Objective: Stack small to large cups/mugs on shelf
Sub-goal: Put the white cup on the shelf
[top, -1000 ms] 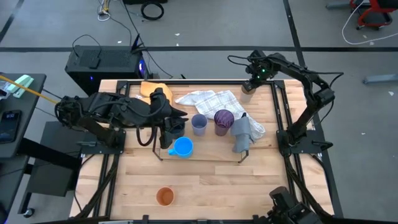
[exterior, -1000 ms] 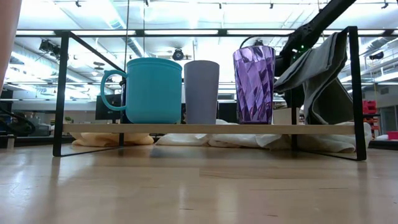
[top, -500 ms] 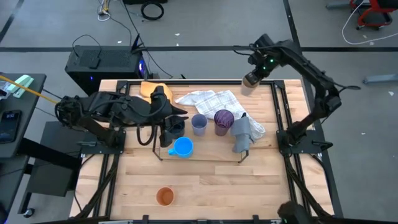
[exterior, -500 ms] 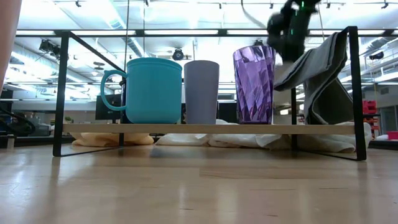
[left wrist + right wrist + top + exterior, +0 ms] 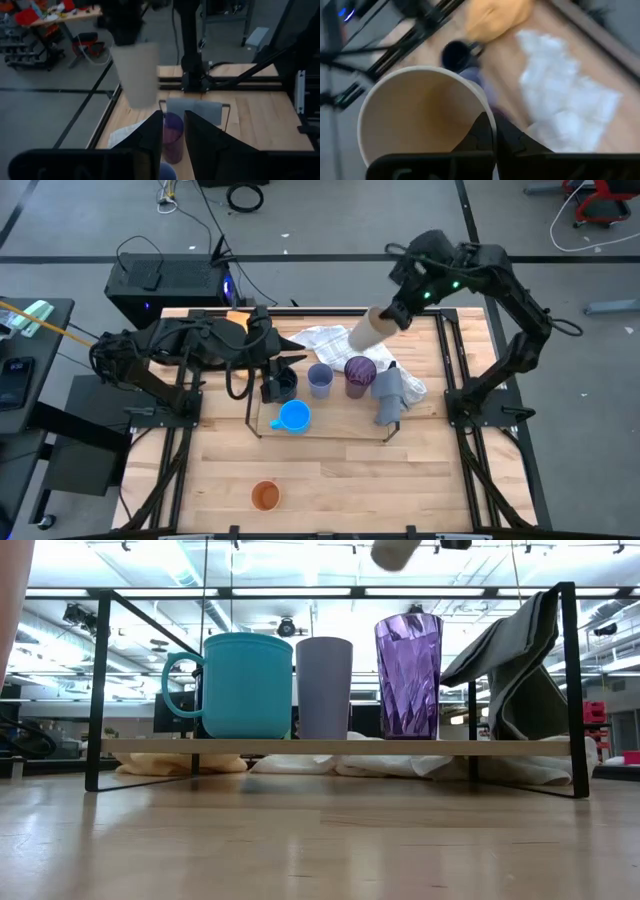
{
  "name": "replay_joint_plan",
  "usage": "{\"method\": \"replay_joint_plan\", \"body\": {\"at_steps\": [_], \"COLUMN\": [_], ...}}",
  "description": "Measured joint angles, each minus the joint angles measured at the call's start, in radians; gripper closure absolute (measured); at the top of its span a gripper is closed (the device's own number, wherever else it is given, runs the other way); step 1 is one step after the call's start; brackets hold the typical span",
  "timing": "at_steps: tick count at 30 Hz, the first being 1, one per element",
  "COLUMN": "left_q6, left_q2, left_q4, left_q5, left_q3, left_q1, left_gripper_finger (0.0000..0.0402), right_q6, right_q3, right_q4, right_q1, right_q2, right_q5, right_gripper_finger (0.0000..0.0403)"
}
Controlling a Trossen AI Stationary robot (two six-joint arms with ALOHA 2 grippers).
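On the shelf stand the bright blue mug, the lavender-blue cup and the purple cup, their open tops facing up. The right gripper pinches the empty tan cup by its rim, and has carried it from the table's far edge toward the shelf. The left gripper, fingers slightly parted and empty, hovers by the navy cup.

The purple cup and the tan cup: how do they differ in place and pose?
The purple cup stands upright on the shelf; the tan cup hangs in the air above it, tilted, held by the right gripper. The purple cup has faceted, glossy sides; the tan cup is smooth and matt. Both are tall, without handles.
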Motion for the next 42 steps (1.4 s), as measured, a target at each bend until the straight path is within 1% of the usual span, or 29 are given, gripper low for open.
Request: {"method": "replay_joint_plan", "body": {"at_steps": [5, 7, 10, 12, 15, 17, 21, 24, 27, 30, 34, 42], "left_q6": [0.029, 0.029, 0.031, 0.043, 0.074, 0.094, 0.129, 0.166, 0.211, 0.246, 0.26, 0.297], "left_q2": [0.0, 0.0, 0.003, 0.01, 0.041, 0.07, 0.121, 0.144, 0.154, 0.154, 0.154, 0.185], "left_q4": [0.033, 0.032, 0.031, 0.019, -0.043, -0.117, -0.178, -0.142, -0.071, -0.027, -0.027, -0.043], "left_q5": [0.032, 0.045, 0.085, 0.1, 0.131, 0.14, 0.143, 0.143, 0.142, 0.138, 0.143, 0.234], "left_q3": [0.0, 0.0, 0.0, 0.0, 0.001, 0.0, -0.001, -0.001, -0.001, 0.0, 0.0, 0.001], "left_q1": [0.0, 0.0, 0.001, 0.0, -0.007, -0.014, -0.023, -0.023, -0.011, 0.004, 0.025, 0.058], "left_gripper_finger": [0.0308, 0.0304, 0.0298, 0.0295, 0.0289, 0.0284, 0.0271, 0.0261, 0.0253, 0.0248, 0.025, 0.0244], "right_q6": [0.044, 0.044, 0.03, 0.02, 0.01, 0.001, 0.008, 0.031, 0.046, 0.046, 0.05, 0.062], "right_q3": [0.001, 0.001, 0.001, 0.0, 0.003, 0.024, 0.086, 0.14, 0.178, 0.186, 0.183, 0.182], "right_q4": [-0.037, -0.052, -0.06, -0.05, -0.029, -0.028, -0.02, -0.021, -0.027, -0.064, -0.07, -0.056], "right_q1": [0.166, 0.209, 0.236, 0.243, 0.244, 0.245, 0.239, 0.232, 0.235, 0.244, 0.254, 0.258], "right_q2": [0.072, 0.113, 0.178, 0.22, 0.273, 0.301, 0.322, 0.333, 0.344, 0.348, 0.348, 0.37], "right_q5": [-0.004, -0.004, -0.003, -0.004, -0.043, -0.058, -0.072, -0.09, -0.104, -0.105, -0.108, -0.132], "right_gripper_finger": [0.0402, 0.0402, 0.0402, 0.0402, 0.0402, 0.0402, 0.0402, 0.0402, 0.0402, 0.0402, 0.0402, 0.0402]}}
